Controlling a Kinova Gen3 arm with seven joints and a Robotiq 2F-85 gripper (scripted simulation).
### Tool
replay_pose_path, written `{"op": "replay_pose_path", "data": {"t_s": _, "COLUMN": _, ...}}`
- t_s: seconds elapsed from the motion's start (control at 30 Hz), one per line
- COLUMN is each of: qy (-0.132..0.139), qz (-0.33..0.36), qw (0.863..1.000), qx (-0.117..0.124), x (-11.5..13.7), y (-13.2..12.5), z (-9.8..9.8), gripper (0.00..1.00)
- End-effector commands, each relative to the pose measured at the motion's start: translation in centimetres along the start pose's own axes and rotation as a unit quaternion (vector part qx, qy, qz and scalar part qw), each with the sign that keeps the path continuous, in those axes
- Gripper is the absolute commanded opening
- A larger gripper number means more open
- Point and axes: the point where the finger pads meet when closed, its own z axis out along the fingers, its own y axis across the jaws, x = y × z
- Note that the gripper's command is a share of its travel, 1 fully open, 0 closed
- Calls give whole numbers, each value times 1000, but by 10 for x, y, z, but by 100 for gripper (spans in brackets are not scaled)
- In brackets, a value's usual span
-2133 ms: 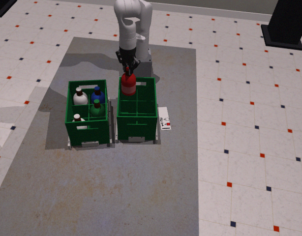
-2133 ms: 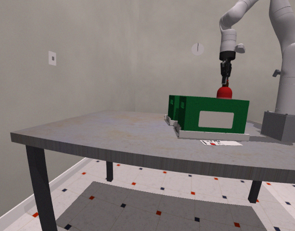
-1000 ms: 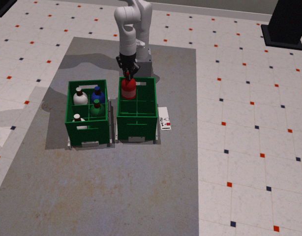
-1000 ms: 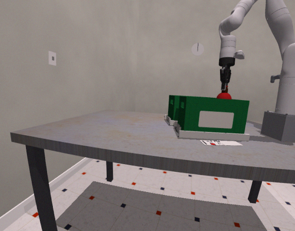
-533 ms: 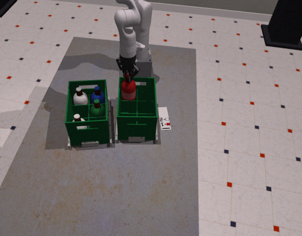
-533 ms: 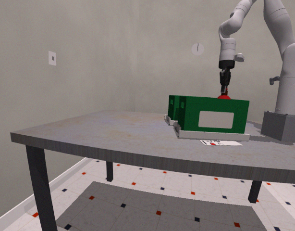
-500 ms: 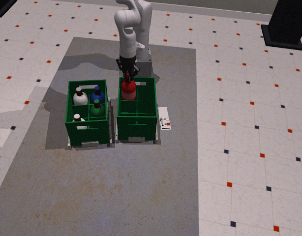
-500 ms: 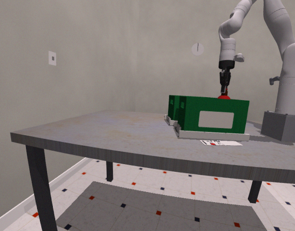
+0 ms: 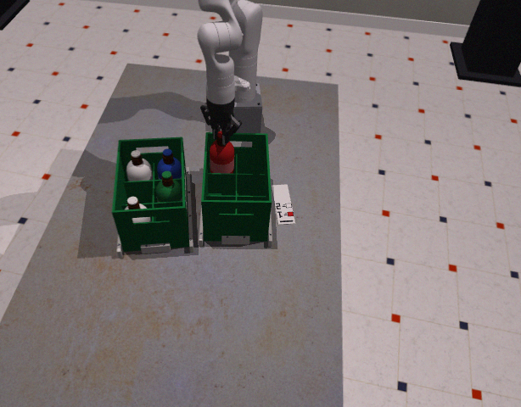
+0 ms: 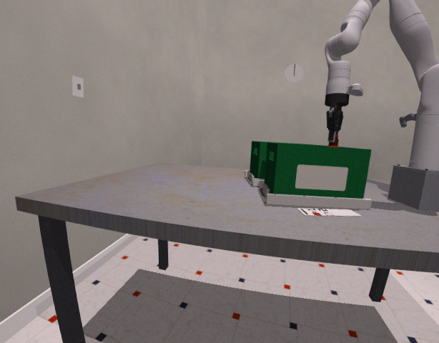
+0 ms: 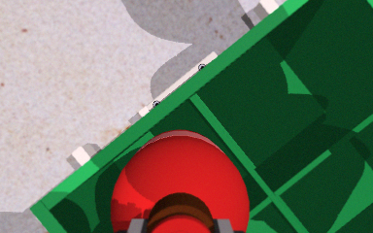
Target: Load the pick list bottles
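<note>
My gripper point(image 9: 221, 131) is shut on the neck of a red bottle point(image 9: 221, 156) and holds it upright inside the far left compartment of the right green crate point(image 9: 236, 189). In the wrist view the red bottle point(image 11: 180, 183) fills that corner cell, close to the crate wall. In the side view only the bottle's cap point(image 10: 333, 144) shows above the crate rim. The left green crate point(image 9: 150, 192) holds two white bottles point(image 9: 138, 166) point(image 9: 135, 210), a blue bottle point(image 9: 168, 164) and a green bottle point(image 9: 167, 186). The pick list point(image 9: 283, 204) lies right of the right crate; its lines are too small to read surely.
Both crates sit in grey-white holders point(image 9: 234, 240) on the grey table. The robot base point(image 9: 249, 109) stands just behind the right crate. The other compartments of the right crate point(image 11: 320, 121) hold nothing.
</note>
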Motion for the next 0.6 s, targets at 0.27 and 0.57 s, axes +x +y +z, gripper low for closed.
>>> {"op": "replay_pose_path", "data": {"t_s": 0.27, "qy": -1, "qz": 0, "qw": 1000, "qx": 0, "x": 0, "y": 0, "z": 8, "gripper": 10}}
{"op": "replay_pose_path", "data": {"t_s": 0.57, "qy": -1, "qz": 0, "qw": 1000, "qx": 0, "x": 0, "y": 0, "z": 17, "gripper": 10}}
